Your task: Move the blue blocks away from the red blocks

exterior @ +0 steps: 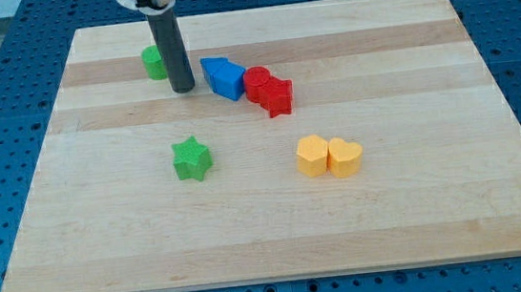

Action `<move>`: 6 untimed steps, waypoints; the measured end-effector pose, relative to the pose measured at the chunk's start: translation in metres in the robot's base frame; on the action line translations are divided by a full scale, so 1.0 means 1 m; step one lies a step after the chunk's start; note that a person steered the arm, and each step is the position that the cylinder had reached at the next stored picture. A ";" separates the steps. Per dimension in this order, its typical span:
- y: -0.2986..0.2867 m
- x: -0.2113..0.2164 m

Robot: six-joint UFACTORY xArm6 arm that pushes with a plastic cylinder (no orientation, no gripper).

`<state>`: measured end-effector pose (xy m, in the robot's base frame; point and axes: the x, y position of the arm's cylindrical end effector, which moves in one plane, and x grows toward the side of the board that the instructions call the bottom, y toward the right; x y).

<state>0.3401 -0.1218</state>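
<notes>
Two blue blocks (224, 77) sit pressed together just above the board's middle; their shapes are hard to tell apart. A red round block (256, 81) touches their right side, and a red star block (277, 96) touches that one at its lower right. My tip (182, 89) rests on the board just left of the blue blocks, a small gap away. The dark rod rises from it to the view's top.
A green block (153, 61) sits behind the rod at upper left, partly hidden. A green star (191, 159) lies below my tip. A yellow hexagonal block (312, 156) and a yellow heart (345, 157) touch each other right of centre. The wooden board (441, 224) ends in blue table.
</notes>
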 end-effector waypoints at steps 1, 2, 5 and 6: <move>-0.009 0.016; -0.001 0.045; 0.088 0.054; 0.077 0.040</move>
